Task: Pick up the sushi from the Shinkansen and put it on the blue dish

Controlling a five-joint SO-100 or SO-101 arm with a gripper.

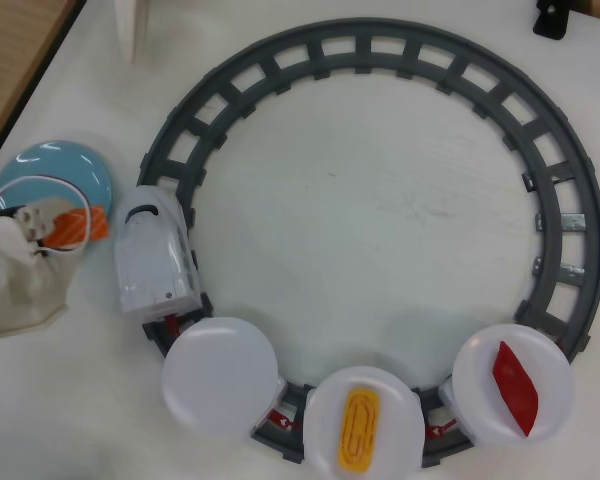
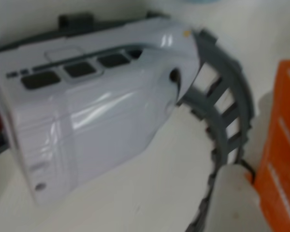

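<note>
The gripper (image 1: 68, 224) is clamped around the sushi (image 1: 82, 223), holding it over the near edge of the blue dish (image 1: 50, 165), beside the Shinkansen (image 1: 155, 255); it looks light, rigid, smooth plastic; its long flat sides suit pinching.

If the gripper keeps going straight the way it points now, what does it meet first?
Probably the blue dish: the gripper holds the sushi over its rim. Depth is unclear; the Shinkansen lies beyond.

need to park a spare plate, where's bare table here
Biggest free patch: the table inside the grey track ring. Also bare: the strip above the track. Crowded: the left edge, where the claw holds the sushi over the blue dish beside the Shinkansen.
</note>
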